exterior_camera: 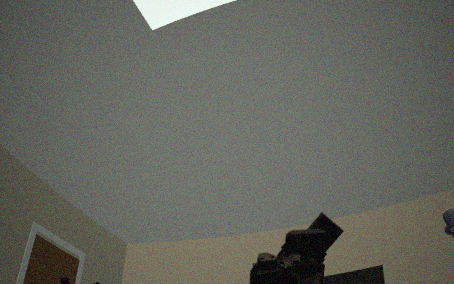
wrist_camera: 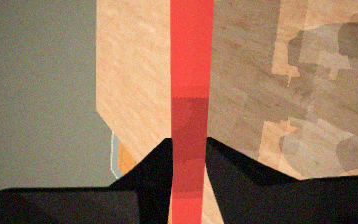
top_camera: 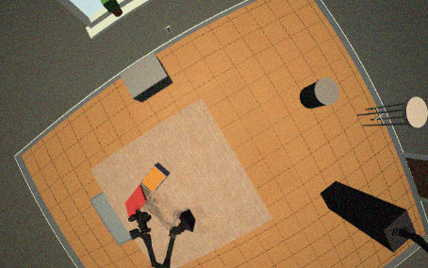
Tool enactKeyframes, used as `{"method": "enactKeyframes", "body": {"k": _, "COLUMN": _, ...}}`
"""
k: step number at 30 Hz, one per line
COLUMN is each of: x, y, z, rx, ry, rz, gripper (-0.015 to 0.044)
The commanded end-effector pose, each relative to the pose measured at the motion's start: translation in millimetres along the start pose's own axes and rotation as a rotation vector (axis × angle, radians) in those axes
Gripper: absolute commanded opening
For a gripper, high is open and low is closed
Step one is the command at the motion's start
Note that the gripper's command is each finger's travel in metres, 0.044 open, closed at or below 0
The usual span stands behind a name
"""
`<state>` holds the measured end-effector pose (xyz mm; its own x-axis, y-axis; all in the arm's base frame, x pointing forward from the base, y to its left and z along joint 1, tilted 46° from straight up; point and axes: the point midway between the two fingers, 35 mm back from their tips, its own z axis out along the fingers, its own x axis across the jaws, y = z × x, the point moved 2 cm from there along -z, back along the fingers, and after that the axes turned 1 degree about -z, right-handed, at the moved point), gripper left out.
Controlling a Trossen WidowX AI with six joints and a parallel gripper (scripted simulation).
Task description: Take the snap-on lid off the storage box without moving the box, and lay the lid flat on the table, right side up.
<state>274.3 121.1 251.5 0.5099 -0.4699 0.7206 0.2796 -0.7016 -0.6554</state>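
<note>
The red lid (top_camera: 136, 201) (wrist_camera: 192, 60) is off the box and raised above the light wooden table (top_camera: 222, 189) (wrist_camera: 130, 60). It is near the table's left edge in the top view. The wrist view shows it edge-on, as a narrow upright strip between the fingers. My gripper (top_camera: 138, 213) (wrist_camera: 187, 144) is shut on the lid, at the end nearer the arm. The storage box (top_camera: 154, 178), orange with a dark blue side, stands on the table just beyond the lid. The exterior view shows only dark arm parts; the lid and box are out of its view.
A pale grey-blue panel (top_camera: 109, 220) lies beyond the table's left edge. The arm's dark links stand at the table's lower side in the top view, and shadows fall on the table right of the lid. A grey block, a cylinder and a stool stand farther off.
</note>
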Motion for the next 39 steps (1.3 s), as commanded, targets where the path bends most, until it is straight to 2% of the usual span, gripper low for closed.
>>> {"method": "enactKeyframes", "body": {"k": 1, "x": -1, "y": 1, "z": 3, "rx": -0.005, "ry": 0.010, "rz": 0.003, "gripper": 0.0000}}
{"method": "enactKeyframes", "body": {"k": 39, "x": -24, "y": 1, "z": 22, "rx": -0.004, "ry": 0.010, "rz": 0.005, "gripper": 0.0000}}
